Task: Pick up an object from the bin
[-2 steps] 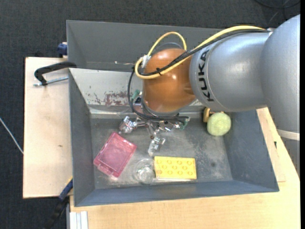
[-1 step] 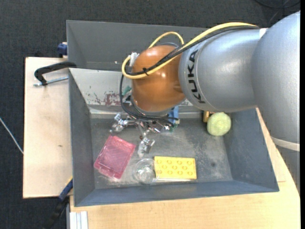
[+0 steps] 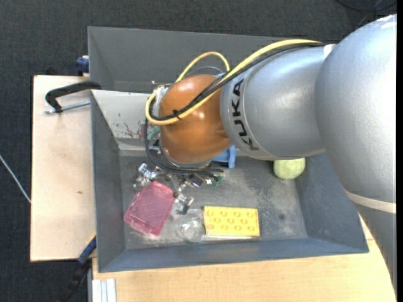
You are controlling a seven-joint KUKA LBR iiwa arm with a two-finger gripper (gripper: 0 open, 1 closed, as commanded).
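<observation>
Your gripper hangs low in the grey metal bin, just above and right of the flat pink translucent plastic block. You cannot tell how wide it stands or whether it holds anything. The block's long axis slants toward it, and a yellow studded plastic plate lies to the block's right.

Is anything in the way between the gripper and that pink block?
Nothing visible. The gripper hangs right at the top edge of the pink block; the yellow studded plate lies apart, off to one side.

pink translucent flat block | lying flat, skewed | front-left floor of bin
</observation>
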